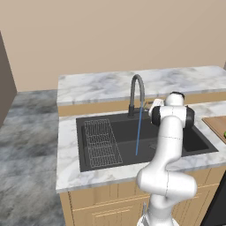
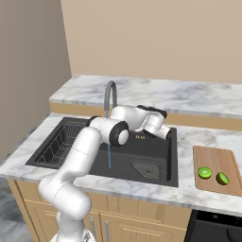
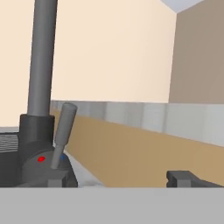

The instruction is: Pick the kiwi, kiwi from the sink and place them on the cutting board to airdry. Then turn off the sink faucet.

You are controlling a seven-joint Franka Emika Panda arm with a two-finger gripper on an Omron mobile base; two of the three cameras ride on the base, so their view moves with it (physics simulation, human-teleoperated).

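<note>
Left base view: the wire rack [image 1: 102, 142] lies in the left part of the sink [image 1: 88, 163]; a thin blue stream of water [image 1: 138, 132] falls from the faucet [image 1: 137, 95]; an edge of the cutting board [image 1: 217, 126] shows at far right.
Right base view: both kiwis [image 2: 204, 172] [image 2: 222, 178] lie side by side on the cutting board, right of the sink; the mesh drain grate [image 2: 146, 169] shows in the basin.
Hand view: the faucet's lever [image 3: 63, 133] stands tilted at the base, just above the left fingertip.
Arm: rises at the sink's front, elbow high, forearm reaching level toward the faucet base.
Gripper [image 3: 120, 180]: fingers stand wide apart, holding nothing; the left one is close by the lever, contact unclear.
</note>
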